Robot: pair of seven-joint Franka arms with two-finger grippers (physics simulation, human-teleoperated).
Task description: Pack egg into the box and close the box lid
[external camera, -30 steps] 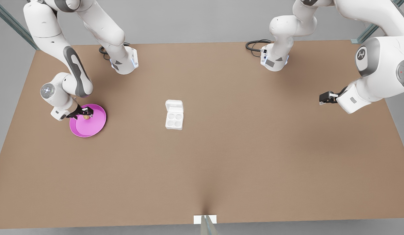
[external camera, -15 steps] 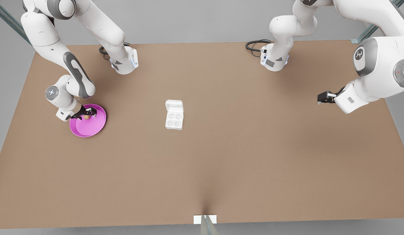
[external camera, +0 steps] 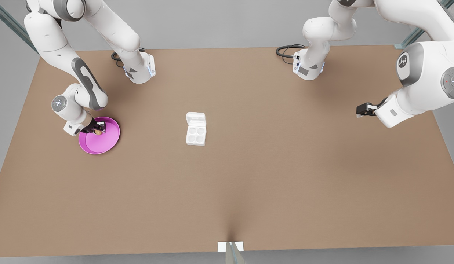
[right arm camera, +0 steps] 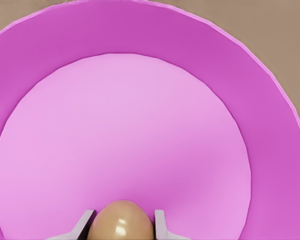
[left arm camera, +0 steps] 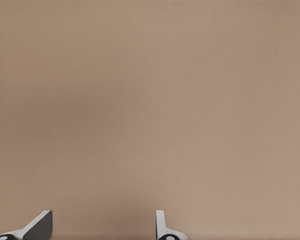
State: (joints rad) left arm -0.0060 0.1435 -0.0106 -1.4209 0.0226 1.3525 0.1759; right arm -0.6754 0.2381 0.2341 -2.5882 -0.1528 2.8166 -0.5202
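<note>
The egg (right arm camera: 122, 220) is cut off by the frame's lower edge in the right wrist view, so just its rounded, glossy tan-brown top can be seen, flanked by the two pale fingertips (right arm camera: 85, 220) of the right claw (right arm camera: 121, 222). The tips sit against its sides, clamped on the egg. In the front view this same claw (external camera: 97, 129) is a small dark shape over the far-left part of the pink dish (external camera: 105, 141), at the front view's left, and the egg (external camera: 98, 131) is only a tiny tan speck beneath it (whether it rests on the dish or hangs just above it cannot be told).

The right wrist view gives what the front view cannot: the pink dish (right arm camera: 270, 150) is smooth and round, with a paler flat floor and a deeper magenta sloping wall.

The left claw (external camera: 362, 110) hangs above bare table (external camera: 271, 176) at the front view's right, well apart from everything, its arm waiting. In the left wrist view its two grey-white fingertips (left arm camera: 40, 227) stand spread with brown matte table (left arm camera: 150, 100) between them, holding nothing.

The box (external camera: 195, 135), a white moulded carton with four round cups, sits near the table's middle, cups bare, its box lid (external camera: 196, 118) laid open on the far side.
</note>
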